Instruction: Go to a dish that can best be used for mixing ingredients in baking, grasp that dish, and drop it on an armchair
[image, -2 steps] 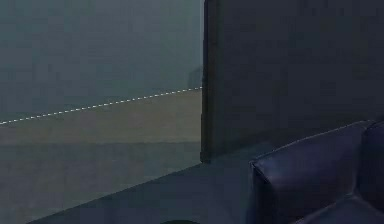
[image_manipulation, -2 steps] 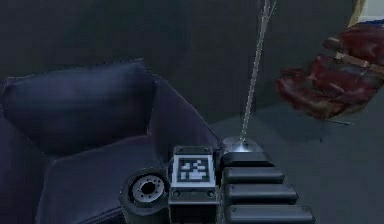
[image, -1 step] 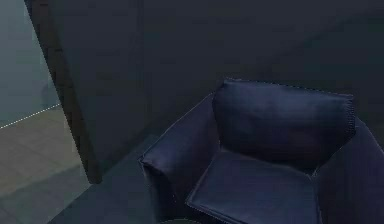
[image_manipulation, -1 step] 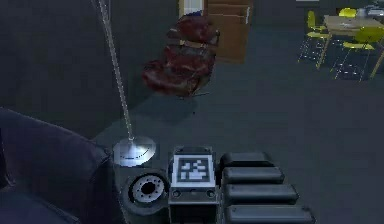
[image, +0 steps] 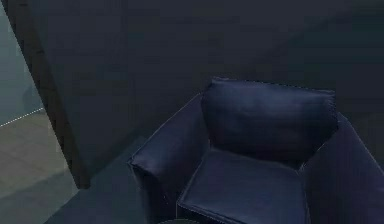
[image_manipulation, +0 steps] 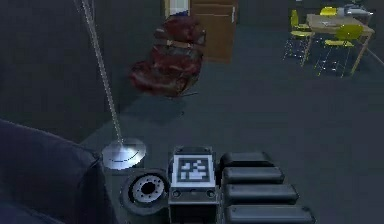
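Forward view: blue armchair (image: 255, 150) ahead | claw (image_manipulation: 146, 190) just beside armchair, state and load cannot tell | mixing bowl likely stiff, slippery: take rim.

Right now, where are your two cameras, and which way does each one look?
Forward view: sits on the robot and looks ahead and a bit down at a blue armchair by a dark wall.
Arm side view: sits on the robot's body and looks out to the arm's side, at a lamp, a red chair and a table. The arm and gripper show along the bottom.
Shared: the armchair, on the forward view's right, also lies at the arm side view's lower left.
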